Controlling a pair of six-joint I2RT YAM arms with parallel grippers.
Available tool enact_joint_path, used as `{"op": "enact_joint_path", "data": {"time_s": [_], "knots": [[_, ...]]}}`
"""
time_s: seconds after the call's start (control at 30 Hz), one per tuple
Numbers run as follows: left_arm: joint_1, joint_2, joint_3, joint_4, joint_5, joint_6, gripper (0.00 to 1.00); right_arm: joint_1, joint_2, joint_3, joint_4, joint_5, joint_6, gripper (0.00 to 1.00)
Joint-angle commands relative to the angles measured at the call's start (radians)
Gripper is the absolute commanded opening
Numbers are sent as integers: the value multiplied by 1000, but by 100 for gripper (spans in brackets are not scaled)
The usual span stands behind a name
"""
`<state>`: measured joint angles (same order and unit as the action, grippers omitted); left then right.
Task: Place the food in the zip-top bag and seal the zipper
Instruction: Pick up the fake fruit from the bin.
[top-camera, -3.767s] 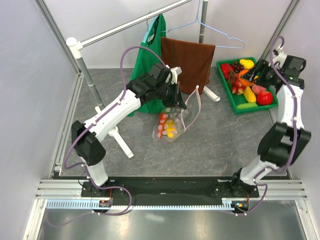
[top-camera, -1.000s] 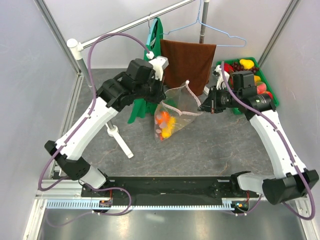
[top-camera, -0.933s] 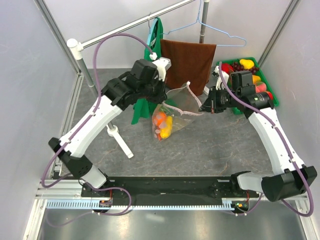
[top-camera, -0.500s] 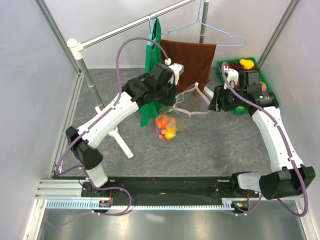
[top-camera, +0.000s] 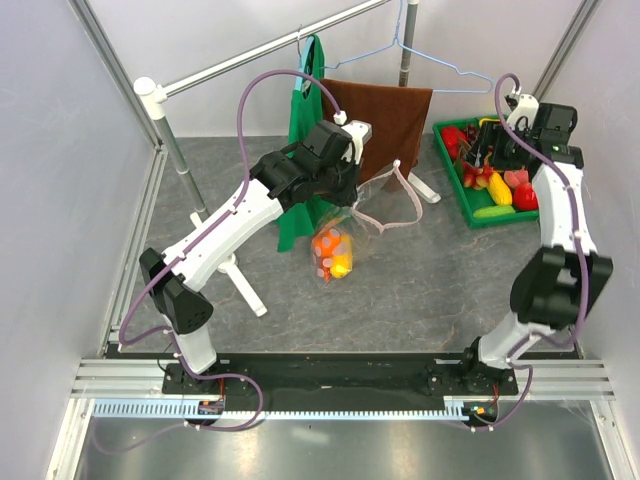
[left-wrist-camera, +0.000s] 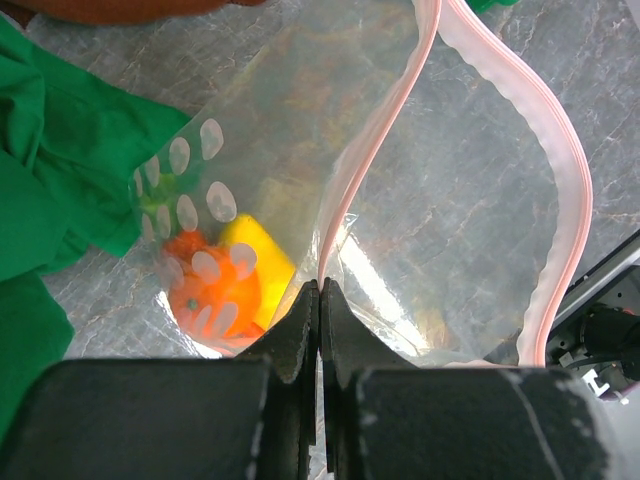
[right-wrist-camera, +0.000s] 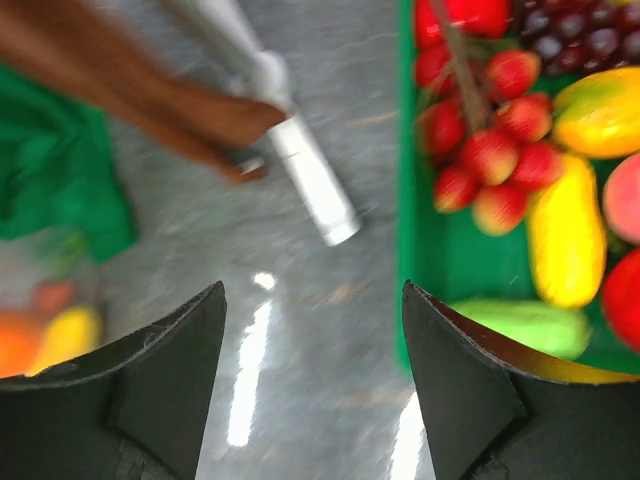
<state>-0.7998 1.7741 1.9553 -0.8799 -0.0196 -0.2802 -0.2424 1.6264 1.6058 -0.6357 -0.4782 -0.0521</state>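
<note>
Right pincer (right-wrist-camera: 310, 292), agape, swung back over the blurred tray (right-wrist-camera: 452, 268); left pincer (left-wrist-camera: 320, 292) clamps the zip-top bag (left-wrist-camera: 262, 122).

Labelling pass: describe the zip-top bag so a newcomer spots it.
Find the brown towel hanging mid-back. Just in front, the left gripper pinches the zip-top bag. Only it is clear plastic, pale-dotted, pink-rimmed, with orange and yellow food inside.

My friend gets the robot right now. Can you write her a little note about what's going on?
Left gripper: shut on the bag's rim.
Right gripper: open, empty, above the tray's edge.
Done: orange and yellow food is in the bag.
Left: the fruit in the tray has to go in, and the zipper is unsealed.
</note>
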Motion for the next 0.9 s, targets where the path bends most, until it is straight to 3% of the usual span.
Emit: {"op": "enact_joint_path", "data": {"time_s": [0.0,0.13,0.4,0.87], "knots": [[2,2,37,36,15,-34,2,-28,171,80,219,-40,-49,78],[1,5,34,35,36,-37,2,-23,266,89,436,-28,-41,78],[1,10,22,36,43,-39,2,12,504,318,497,18,-104,78],[1,7,11,35,41,-39,2,45,584,232,688,38,-204,76]]}}
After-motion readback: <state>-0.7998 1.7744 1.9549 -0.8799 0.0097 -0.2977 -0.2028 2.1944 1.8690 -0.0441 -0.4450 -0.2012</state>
